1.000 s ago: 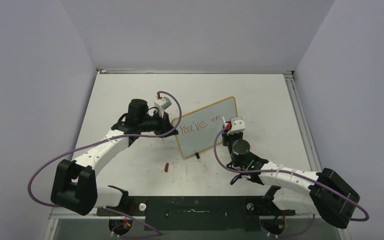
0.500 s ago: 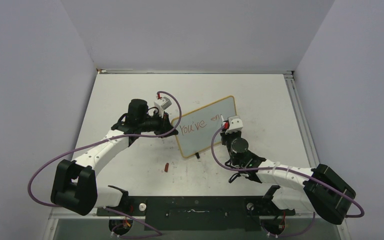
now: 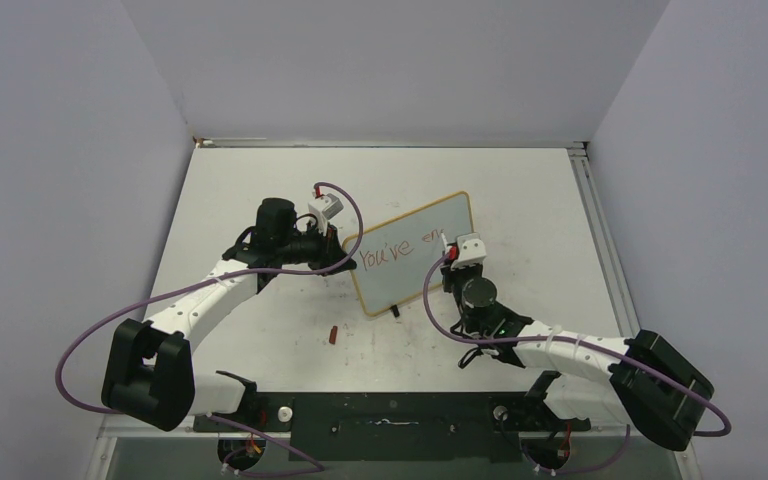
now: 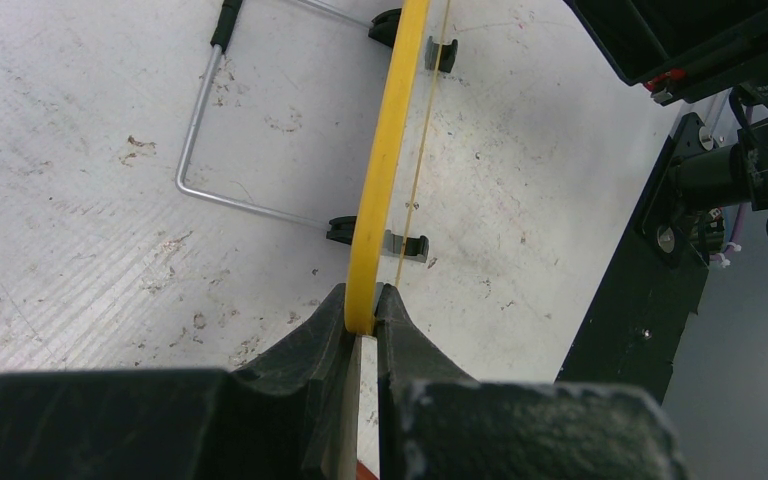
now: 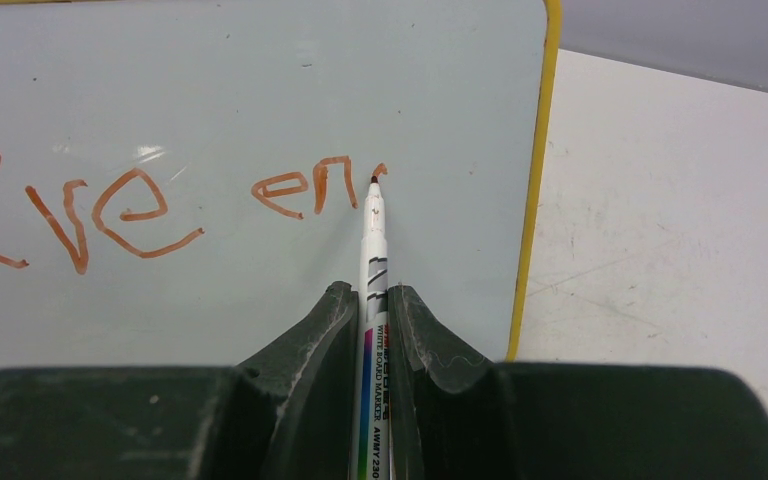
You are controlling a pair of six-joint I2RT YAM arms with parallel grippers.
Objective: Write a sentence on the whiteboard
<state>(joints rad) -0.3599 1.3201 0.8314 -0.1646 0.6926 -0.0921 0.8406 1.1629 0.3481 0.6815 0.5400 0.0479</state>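
Two hands share this step. The left hand (image 4: 362, 300) is clamped on the yellow rim of the whiteboard (image 3: 415, 255), at the board's left edge in the top view. The right hand (image 5: 368, 300) is closed around a marker (image 5: 373, 260), whose tip touches the board face or very nearly does. The board stands tilted on a wire stand (image 4: 200, 150) near the middle of the worktop (image 3: 540, 200). The sentence (image 5: 145, 212) reads "You've en" in red so far, and a small stroke begins right at the tip, in the centre of the right wrist view.

The stroke probably wants light, even pressure. The board is propped and pinched at one edge only, so a hard push could swing or tip it. It would also help to slide the tip sideways without twisting the pen in the grip.

Room on this line is short, because the yellow right rim stands near the tip, just to its right in the right wrist view. The remaining letters likely need to be narrow or drop to a second line, and bare board face shows below the writing. In the top view the right arm reaches in from the lower right with nothing between it and the board. A small red object (image 3: 332, 335) lies on the worktop to the lower left of the board, well apart from both arms.
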